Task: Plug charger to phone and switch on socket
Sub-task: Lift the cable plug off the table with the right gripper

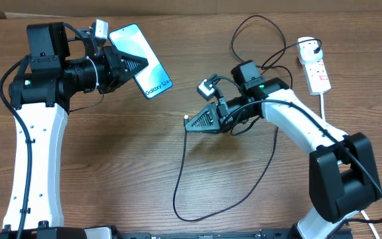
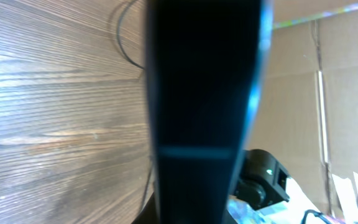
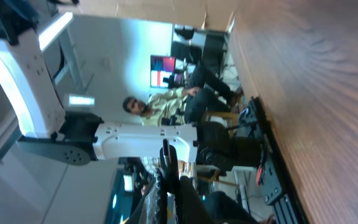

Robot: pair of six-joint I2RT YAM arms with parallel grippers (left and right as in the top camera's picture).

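My left gripper [image 1: 138, 65] is shut on the phone [image 1: 142, 60] and holds it tilted above the table at the upper left, its light blue screen up and the "Galaxy S24" end toward the right arm. In the left wrist view the phone [image 2: 204, 93] fills the middle as a dark slab. My right gripper [image 1: 190, 121] is shut on the charger connector tip [image 3: 166, 163], pointing left toward the phone, a gap apart. The thin black charger cable [image 1: 181, 174] loops down over the table and back up to the plug [image 1: 317, 46] in the white socket strip [image 1: 316, 68] at the upper right.
The socket's thick white cord [image 1: 324, 106] runs down past the right arm's base [image 1: 340, 179]. The left arm's white column [image 1: 35, 159] stands at the left. Cardboard walls line the table's back edge.
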